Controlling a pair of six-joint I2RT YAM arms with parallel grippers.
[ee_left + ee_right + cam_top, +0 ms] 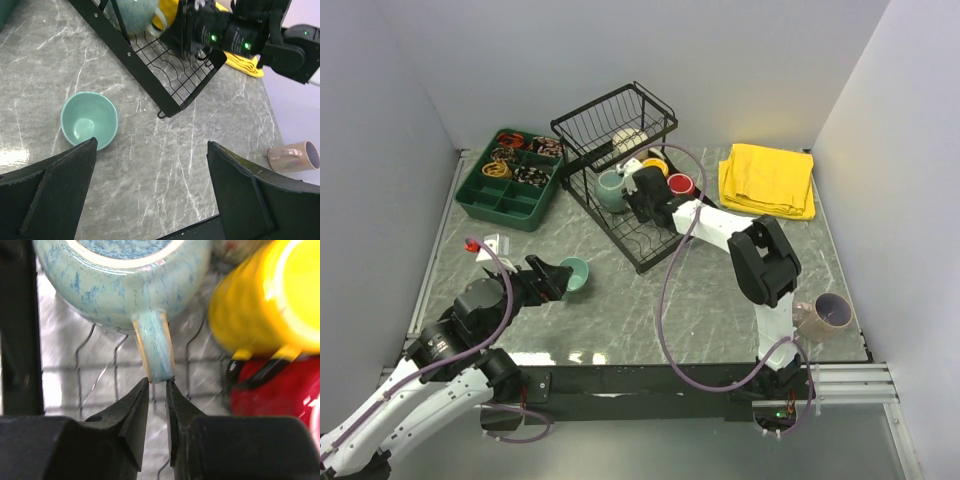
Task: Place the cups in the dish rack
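Your right gripper [158,381] is nearly closed. Its tips seem to pinch the outer end of the handle of the grey-green mug [125,285], though the close view leaves the contact unsure. That mug sits straight ahead of the fingers on the wires of the dish rack [145,86]. The yellow mug [260,295] is ahead to the right, and the red mug [272,397] is just right of the fingertips. Your left gripper [150,145] stands wide and holds nothing. The small teal bowl [89,120] rests on the table [165,165] just ahead of its left finger. The pale pink mug [292,156] sits well off to that gripper's right.
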